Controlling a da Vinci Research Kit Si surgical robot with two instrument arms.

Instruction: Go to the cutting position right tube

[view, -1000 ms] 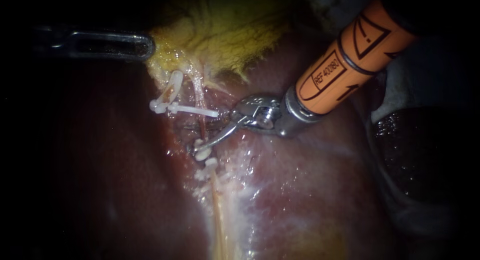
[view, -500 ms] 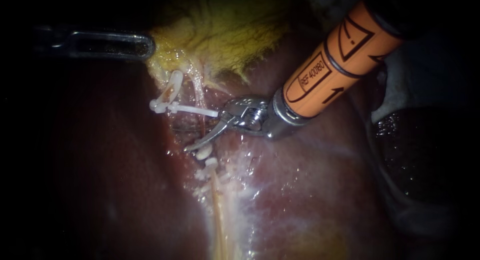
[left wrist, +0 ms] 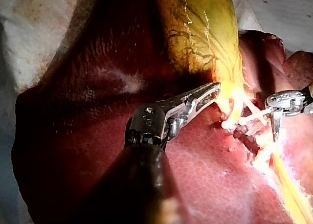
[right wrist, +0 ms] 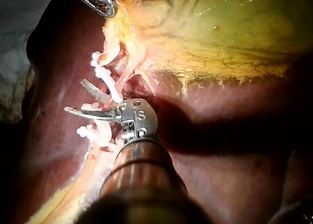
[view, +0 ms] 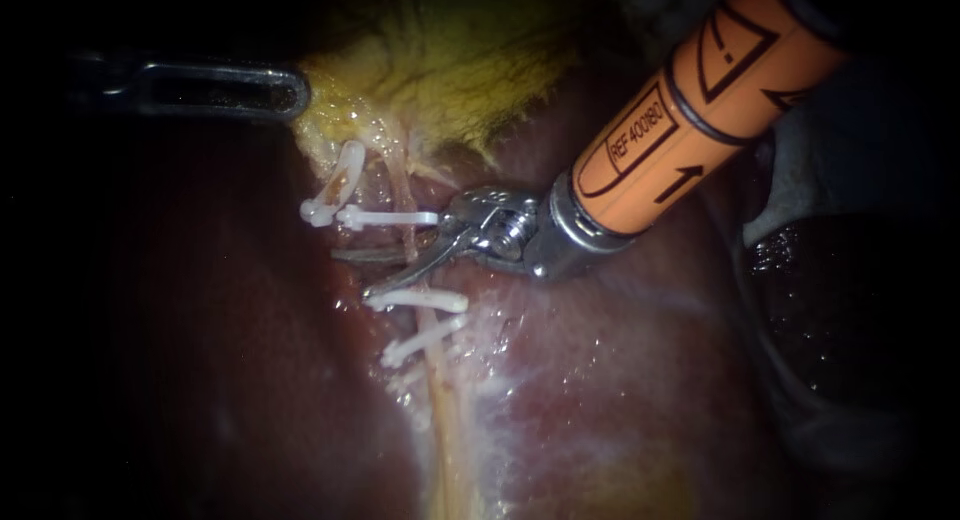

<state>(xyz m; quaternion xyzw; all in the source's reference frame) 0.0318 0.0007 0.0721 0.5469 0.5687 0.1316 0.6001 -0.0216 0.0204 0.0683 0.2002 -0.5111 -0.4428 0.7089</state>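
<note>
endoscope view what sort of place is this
Probably a surgical practice bench: a liver and yellow gallbladder lie exposed, white clips sit on a tube, and the left instrument and right instrument work close by.

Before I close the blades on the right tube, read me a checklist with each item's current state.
1. Blades of the right instrument open: ok.
2. Blades placed between the upper clip and the lower clip on the right tube: ok.
3. The right tube fully inside the blades: cannot tell, the crossing is partly hidden.
4. Hold of the left instrument on the gallbladder edge: ok.
5. Blade tips clear of the liver underneath: cannot tell.
</note>
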